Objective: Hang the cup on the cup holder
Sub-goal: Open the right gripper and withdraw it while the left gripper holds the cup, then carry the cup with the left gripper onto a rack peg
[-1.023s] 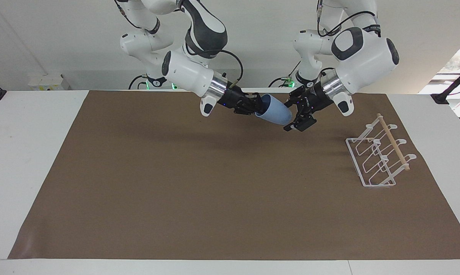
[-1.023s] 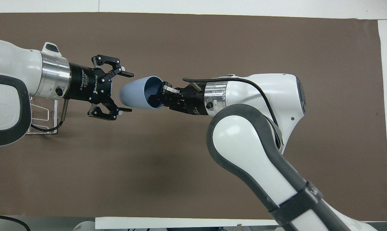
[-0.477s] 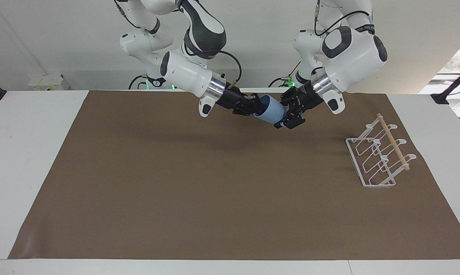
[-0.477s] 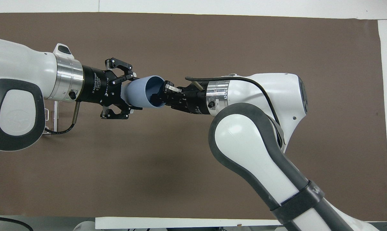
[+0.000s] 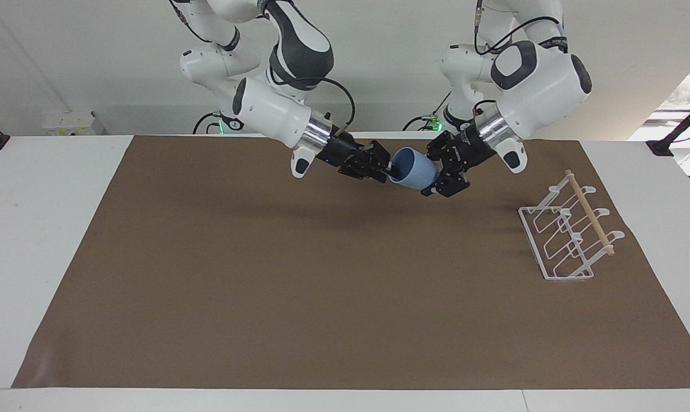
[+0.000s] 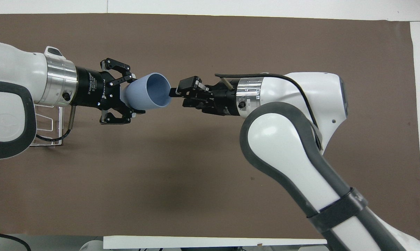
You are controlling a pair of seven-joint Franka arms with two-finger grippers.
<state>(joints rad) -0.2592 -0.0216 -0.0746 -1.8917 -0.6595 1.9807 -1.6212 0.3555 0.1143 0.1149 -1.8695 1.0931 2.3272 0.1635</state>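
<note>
Cup (image 5: 414, 169) in left tool (image 5: 446, 171), midair.

Above the bench's (image 5: 52, 229) middle, near the robots' edge, the cup (image 5: 414, 170) lies sideways in the left pincer (image 5: 445, 171), its base between the fingers and its mouth facing the right pincer (image 5: 382, 166) just beside the rim. The holder (image 5: 568, 234) stands well apart, toward the left arm's end.
</note>
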